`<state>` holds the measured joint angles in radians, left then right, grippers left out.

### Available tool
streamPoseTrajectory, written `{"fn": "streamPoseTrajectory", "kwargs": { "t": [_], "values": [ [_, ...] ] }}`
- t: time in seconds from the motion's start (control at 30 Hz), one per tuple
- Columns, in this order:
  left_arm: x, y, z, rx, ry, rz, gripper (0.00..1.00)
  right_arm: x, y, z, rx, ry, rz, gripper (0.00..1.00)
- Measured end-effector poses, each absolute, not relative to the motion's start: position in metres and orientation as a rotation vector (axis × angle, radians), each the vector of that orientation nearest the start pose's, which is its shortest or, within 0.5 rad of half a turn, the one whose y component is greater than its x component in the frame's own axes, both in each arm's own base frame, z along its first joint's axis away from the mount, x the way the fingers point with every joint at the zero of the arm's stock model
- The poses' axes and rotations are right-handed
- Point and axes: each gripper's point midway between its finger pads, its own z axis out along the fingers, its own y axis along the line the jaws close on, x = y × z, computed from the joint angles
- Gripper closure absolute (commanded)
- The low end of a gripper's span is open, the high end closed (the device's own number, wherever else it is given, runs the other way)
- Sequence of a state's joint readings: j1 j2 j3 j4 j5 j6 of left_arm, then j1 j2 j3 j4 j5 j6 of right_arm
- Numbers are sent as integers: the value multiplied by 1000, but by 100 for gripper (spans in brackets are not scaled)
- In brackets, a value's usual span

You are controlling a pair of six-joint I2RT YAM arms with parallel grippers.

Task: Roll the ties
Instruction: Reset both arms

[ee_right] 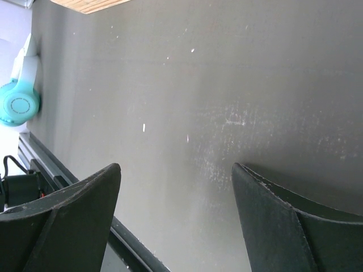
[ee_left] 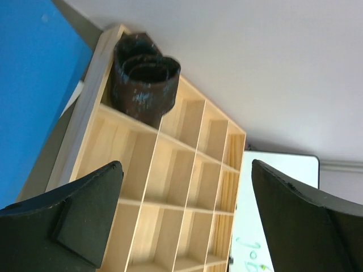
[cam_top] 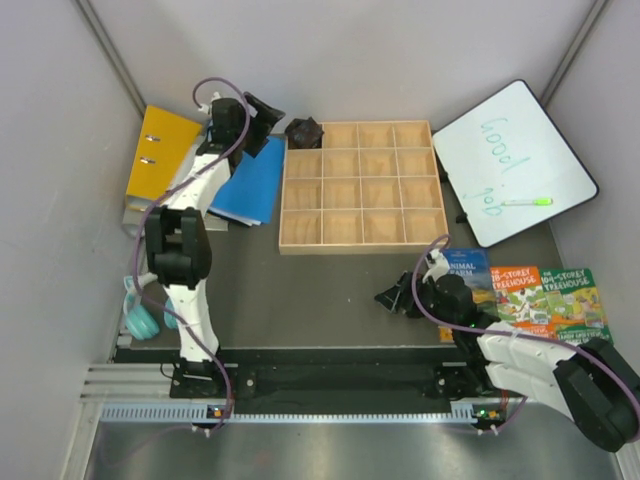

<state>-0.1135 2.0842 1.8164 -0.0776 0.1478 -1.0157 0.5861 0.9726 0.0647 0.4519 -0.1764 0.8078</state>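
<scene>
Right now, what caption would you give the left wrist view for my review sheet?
Open left gripper hovers apart from a rolled tie standing in the corner compartment of the wooden tray.

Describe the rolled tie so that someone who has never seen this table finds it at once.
Find the wooden grid tray, a pale box of square compartments. Go to its far-left corner, beside the blue folder. There stands the rolled tie, a dark coil of fabric; every other compartment in view is bare.
</scene>
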Motion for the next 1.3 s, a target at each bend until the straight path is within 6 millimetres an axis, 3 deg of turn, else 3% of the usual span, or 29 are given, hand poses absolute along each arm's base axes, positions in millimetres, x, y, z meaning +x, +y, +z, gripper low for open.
{"fn": "streamPoseTrajectory", "kwargs": {
  "t": [0.23,0.7,1.1,1.3],
  "values": [
    [538,-125,243,-726,1924,-847,1,193,200,43,124,2181,1019,20],
    [365,-94,190,-521,2228,-583,1,191,198,43,127,2188,1012,21],
    [267,-62,147,-373,2411,-348,1,187,195,48,137,2180,1009,20],
    [251,-56,166,-359,2300,-343,1,188,193,56,146,2148,1017,20]
  ]
}}
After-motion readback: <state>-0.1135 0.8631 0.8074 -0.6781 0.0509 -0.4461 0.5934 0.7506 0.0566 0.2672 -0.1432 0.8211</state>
